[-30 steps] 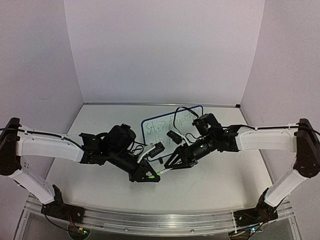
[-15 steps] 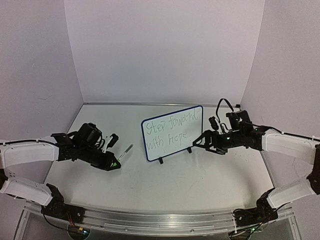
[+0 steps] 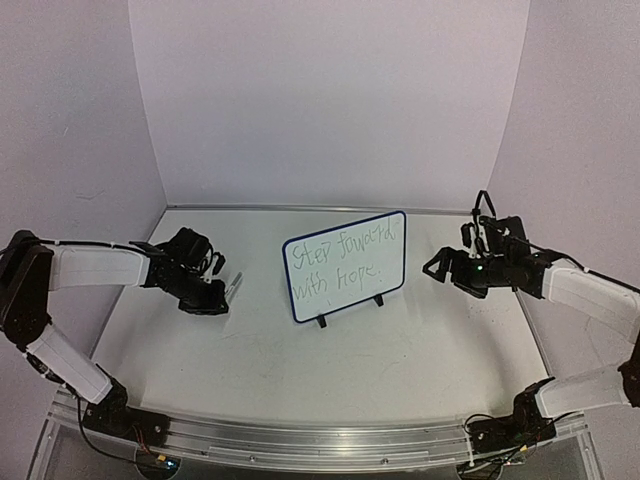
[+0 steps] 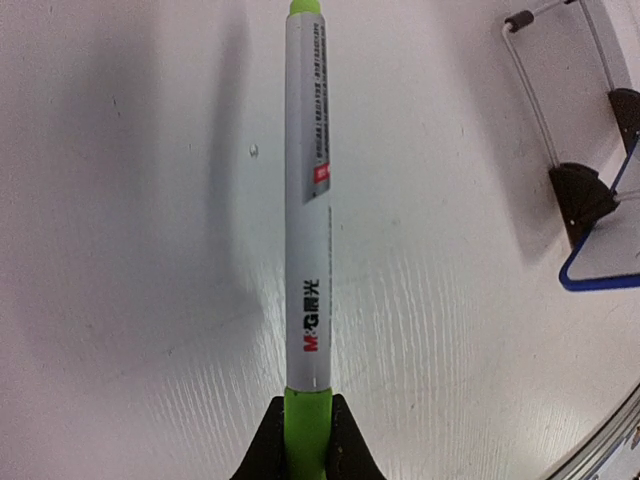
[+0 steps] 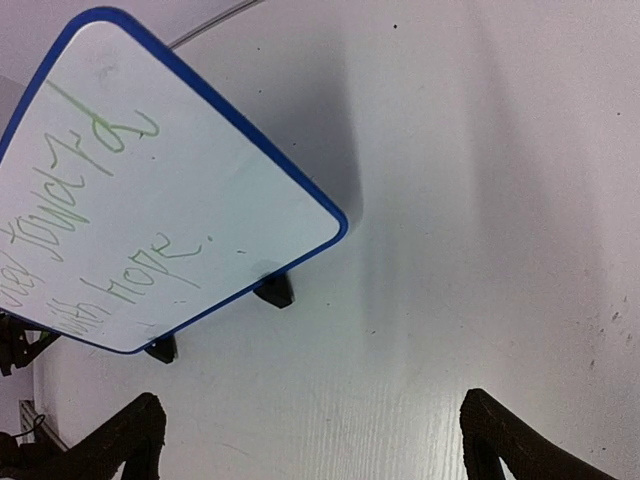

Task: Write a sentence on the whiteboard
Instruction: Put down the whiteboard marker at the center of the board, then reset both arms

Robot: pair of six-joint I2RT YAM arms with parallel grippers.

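Left hand (image 3: 214, 298): fingers pinched shut on the green cap end of the marker (image 4: 307, 200). The barrel sticks straight out ahead of the hand, low over the table (image 3: 350, 370). My read is that holding it by the very end gives reach and keeps the fingers on the cap. Tip now points away from the board, so it looks parked, not writing.

Whiteboard (image 3: 345, 265): off to the right of the left hand, well apart, with only its blue corner and both feet in the wrist view. It stands on its clip feet (image 3: 320, 322), leaning back, so the face is tilted up for writing and reading. The sentence (image 3: 340, 262) is on it in two lines of thin green, roughly "Step forward / with hope." It looks complete to me.

Right hand (image 5: 312, 400): fingers spread wide, holding nothing. The board is ahead of it and to its left, apart, no contact. I'd guess it was there to handle the marker and isn't needed now.

Versus half a second ago:
- Left hand has pulled further back and away from the board, marker with it.
- Right hand has backed off further right.
- Board hasn't moved.

A second ago both hands were bunched right in front of the board, covering most of the text. Now it's fully exposed.
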